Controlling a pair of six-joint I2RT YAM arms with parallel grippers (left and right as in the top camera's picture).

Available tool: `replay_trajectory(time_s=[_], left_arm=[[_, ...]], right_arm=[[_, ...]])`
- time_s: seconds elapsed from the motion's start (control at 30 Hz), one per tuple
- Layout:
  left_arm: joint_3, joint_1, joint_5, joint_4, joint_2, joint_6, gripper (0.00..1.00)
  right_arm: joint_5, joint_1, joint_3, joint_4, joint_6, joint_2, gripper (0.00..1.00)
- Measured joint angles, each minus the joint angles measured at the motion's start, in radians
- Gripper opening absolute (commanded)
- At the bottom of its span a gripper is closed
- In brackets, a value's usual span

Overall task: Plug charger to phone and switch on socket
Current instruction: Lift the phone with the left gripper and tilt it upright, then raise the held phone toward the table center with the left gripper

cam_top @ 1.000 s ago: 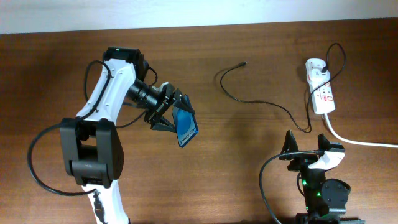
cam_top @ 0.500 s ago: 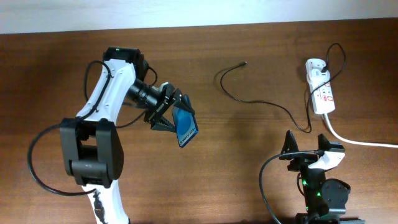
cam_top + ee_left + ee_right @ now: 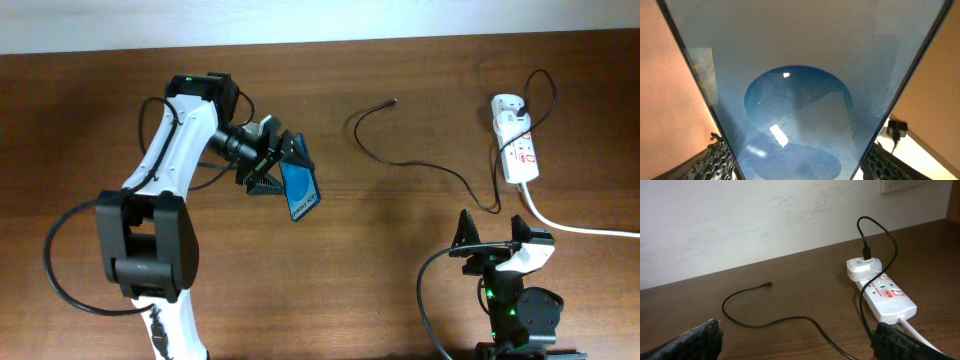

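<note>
My left gripper (image 3: 277, 170) is shut on the phone (image 3: 300, 189), a slim black-edged slab with a blue screen, and holds it tilted above the table left of centre. The phone fills the left wrist view (image 3: 800, 90), clamped between both fingers. The charger (image 3: 400, 160), a thin black cable, snakes across the table; its connector tip (image 3: 394, 101) lies free at the back centre, also in the right wrist view (image 3: 768, 284). The socket (image 3: 516, 140), a white strip with red markings, lies at the far right and in the right wrist view (image 3: 885, 294). My right gripper (image 3: 492, 240) is open and empty at the front right.
A white adapter (image 3: 863, 268) is plugged into the socket's far end, with the black cable looping from it. The socket's thick white cord (image 3: 580, 228) runs off the right edge. A pale wall borders the table's far edge.
My left gripper has moved a little back with the phone, which now sits slightly higher in the overhead view. The right arm has not moved.
</note>
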Motion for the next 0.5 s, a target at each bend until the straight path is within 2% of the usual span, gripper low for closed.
replay_trajectory(time_s=[0.13,0.23,0.33,0.5], left_arm=[[0.002,-0.003,-0.043,0.211,-0.002,-0.05,0.51],[0.002,-0.005,-0.052,0.285,-0.002,-0.062,0.49],[0.002,-0.005,-0.059,0.314,-0.002,-0.065,0.49],[0.002,-0.005,-0.162,0.317,-0.044,-0.065,0.5]], right_arm=[[0.0,0.0,0.0,0.0,0.0,0.0,0.99],[0.0,0.0,0.0,0.0,0.0,0.0,0.98],[0.0,0.0,0.0,0.0,0.0,0.0,0.98],[0.0,0.0,0.0,0.0,0.0,0.0,0.99]])
